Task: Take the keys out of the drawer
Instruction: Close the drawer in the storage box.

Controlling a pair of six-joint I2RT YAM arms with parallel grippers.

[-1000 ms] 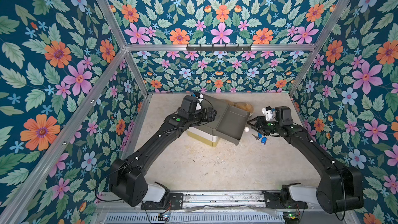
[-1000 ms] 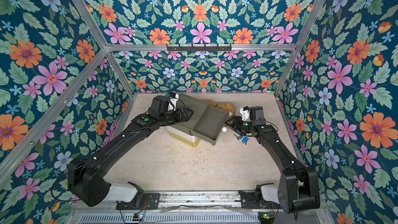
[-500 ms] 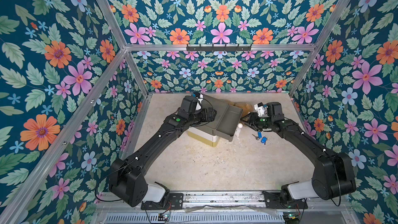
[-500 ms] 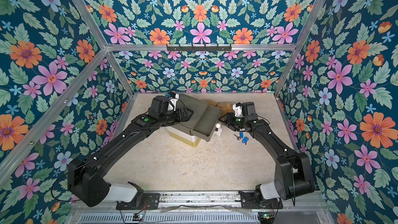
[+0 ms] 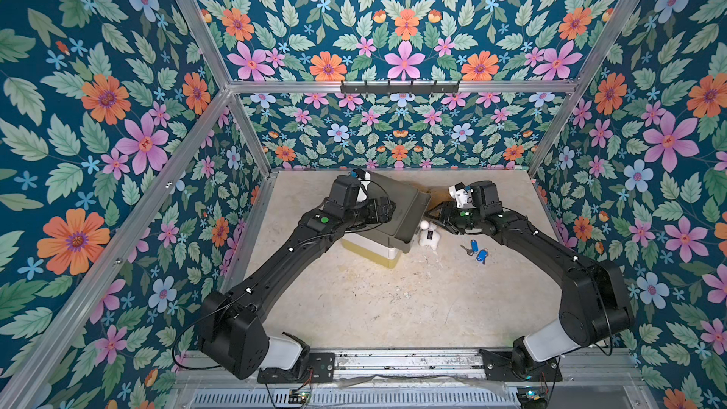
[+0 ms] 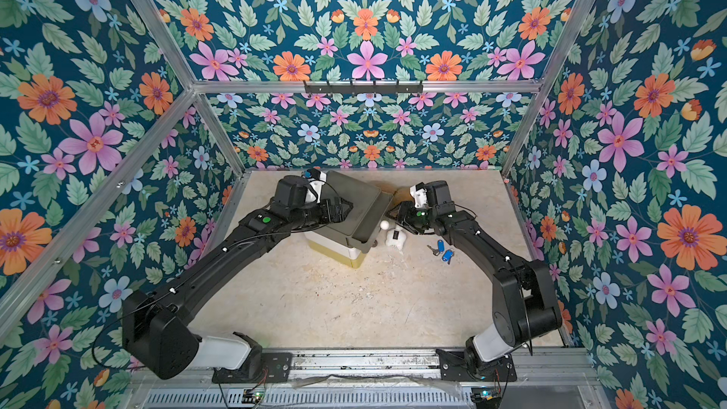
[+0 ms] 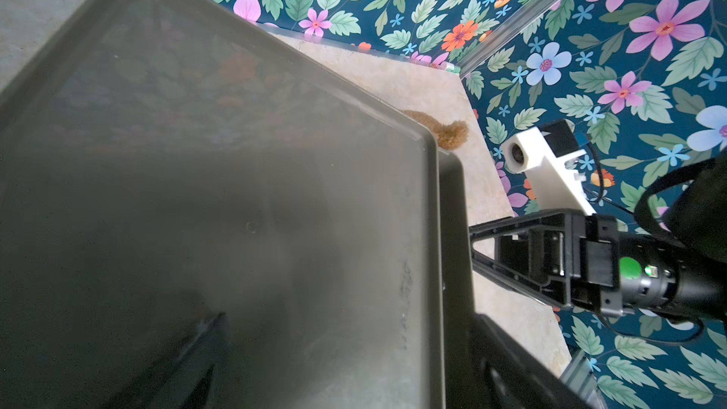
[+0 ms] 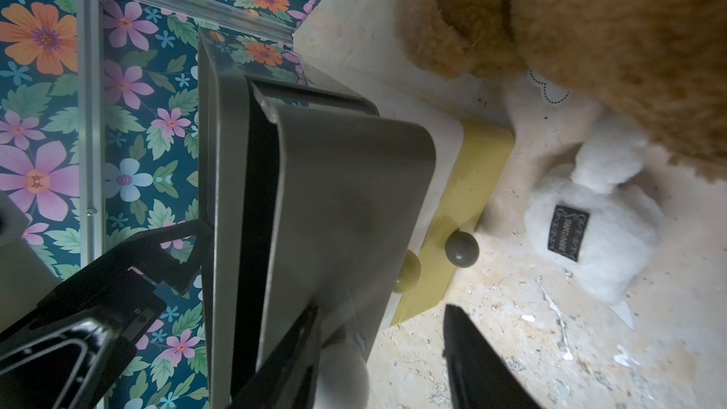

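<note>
Jaws on your right gripper [image 8: 381, 320] stand spread. One finger [image 8: 299, 348] lies across the front of the grey drawer [image 8: 346, 198], and the drawer's white knob [image 8: 342, 375] sits between the two fingers. A clear gap separates the knob from the other finger, so nothing is pinched. Your left gripper [image 5: 390, 208] is spread as well, lying on the grey top [image 7: 196, 151] of the small drawer unit, with one fingertip touching that top in the right wrist view.

Nearest you on the table [image 5: 373, 300], two blue-tagged keys [image 5: 474, 246] lie side by side just beside your right forearm. They are outside the drawer and apart from the unit. Just past them, a white plush toy [image 5: 429, 236] with a black label lies close to the unit's front, near the white knob.

The grey drawer is the top one and stands a little way out. Its inside looks empty. Below it are a white drawer [image 8: 446, 143] and a yellow drawer [image 8: 476, 175], with two dull round knobs [image 8: 462, 249] beside the yellow front.

Farther back, a brown plush toy [image 7: 452, 133] lies on the table behind the unit's corner. A black hook rail [image 5: 399, 86] hangs on the back wall.
</note>
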